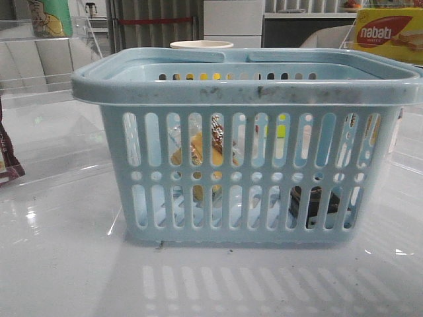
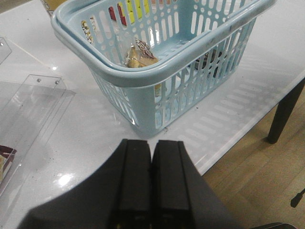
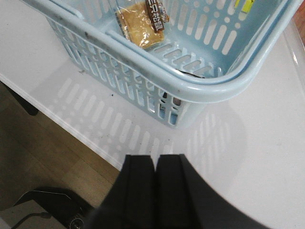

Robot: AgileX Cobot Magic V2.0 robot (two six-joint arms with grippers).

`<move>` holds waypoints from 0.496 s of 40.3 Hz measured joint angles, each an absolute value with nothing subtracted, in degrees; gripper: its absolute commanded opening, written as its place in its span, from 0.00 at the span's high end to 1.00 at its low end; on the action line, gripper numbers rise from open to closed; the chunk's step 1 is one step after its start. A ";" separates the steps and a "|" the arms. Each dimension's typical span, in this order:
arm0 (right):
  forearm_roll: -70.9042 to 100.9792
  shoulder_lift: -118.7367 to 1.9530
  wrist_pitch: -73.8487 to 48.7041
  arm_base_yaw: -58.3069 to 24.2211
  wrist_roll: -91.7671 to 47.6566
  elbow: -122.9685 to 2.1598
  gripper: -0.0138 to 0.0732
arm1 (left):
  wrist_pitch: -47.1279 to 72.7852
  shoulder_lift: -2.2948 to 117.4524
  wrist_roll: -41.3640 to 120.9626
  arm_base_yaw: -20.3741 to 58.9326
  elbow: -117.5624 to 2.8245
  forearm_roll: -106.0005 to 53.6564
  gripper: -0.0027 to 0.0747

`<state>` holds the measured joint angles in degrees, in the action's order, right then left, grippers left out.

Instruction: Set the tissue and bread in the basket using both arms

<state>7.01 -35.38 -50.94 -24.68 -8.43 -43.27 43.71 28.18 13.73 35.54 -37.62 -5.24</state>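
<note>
The light-blue basket (image 1: 251,89) sits square on the white table (image 1: 66,264), and both items are inside it. The bread (image 3: 143,21) in its crinkly clear bag lies on the basket floor, showing yellow-brown through the front slots toward the basket's left half. The tissue (image 1: 314,205), a low dark pack, rests on the basket floor in the front right corner, glimpsed only through the slots. Left gripper (image 2: 151,162) hangs above the table just outside the basket's near left corner, its black fingers pressed together with nothing between them. Right gripper (image 3: 156,171) hangs outside the basket's near right corner, fingers likewise closed tight and bare. Behind the basket, a yellow-red nabati box (image 1: 386,33) stands to its right, and a brown-red packet (image 1: 8,158) lies off to its left
</note>
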 measured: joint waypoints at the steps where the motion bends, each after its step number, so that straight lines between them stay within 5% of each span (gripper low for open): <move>1: 7.01 -35.38 -50.94 -24.68 -8.43 -43.27 0.78 | 43.71 28.18 13.73 35.54 -37.62 -5.24 0.85; 20: 6.95 -35.38 -51.15 -24.68 -8.46 -43.27 0.78 | 43.06 27.45 13.73 35.41 -36.99 -5.24 0.85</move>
<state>6.95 -35.38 -51.15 -24.68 -8.46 -43.27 43.06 27.45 13.73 35.41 -36.99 -5.24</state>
